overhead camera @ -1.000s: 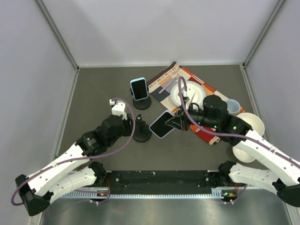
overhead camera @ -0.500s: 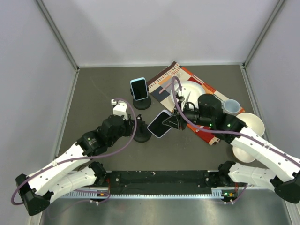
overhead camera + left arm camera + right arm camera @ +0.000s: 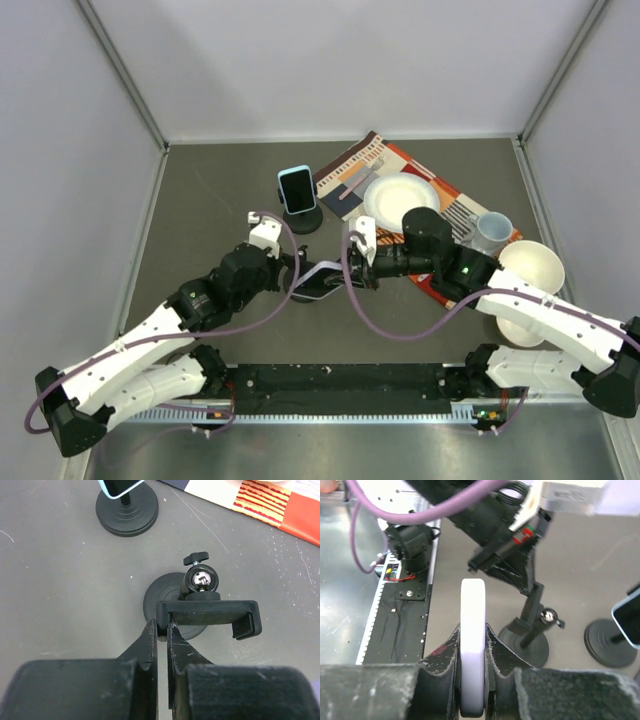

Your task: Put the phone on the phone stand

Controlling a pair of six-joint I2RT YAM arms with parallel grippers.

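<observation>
We begin with the dark table (image 3: 200, 200), where both arms reach in toward the middle. The left arm (image 3: 150, 340) comes from the near left and the right arm (image 3: 530, 310) from the near right. Behind them lie a patterned placemat (image 3: 350, 170) with a white plate (image 3: 400, 195) on it. Farther left, a second stand (image 3: 303, 220) carries a blue phone (image 3: 296, 190).

The phone (image 3: 472, 645) we are placing is off the table, clamped in the right gripper (image 3: 362, 268). Its two fingers press the phone's flat faces, so the wrist camera sees only the thin pale edge standing upright. The phone's long axis runs straight out from that gripper, toward the left arm.

The phone stand (image 3: 207, 614) sits on the table just ahead of the phone's free end. In the right wrist view it lies slightly to the right of the phone's line. From above, the phone partly covers it. The left gripper (image 3: 162, 630) is closed, its fingertips pinching the left end of the stand's cradle bar, which lies across that wrist's view.

We judge that the move ahead turns on lining up the phone's free end with that cradle. The right arm alone carries the phone, and the left arm looks set to steady the stand. We cannot tell whether the phone touches the cradle yet.
</observation>
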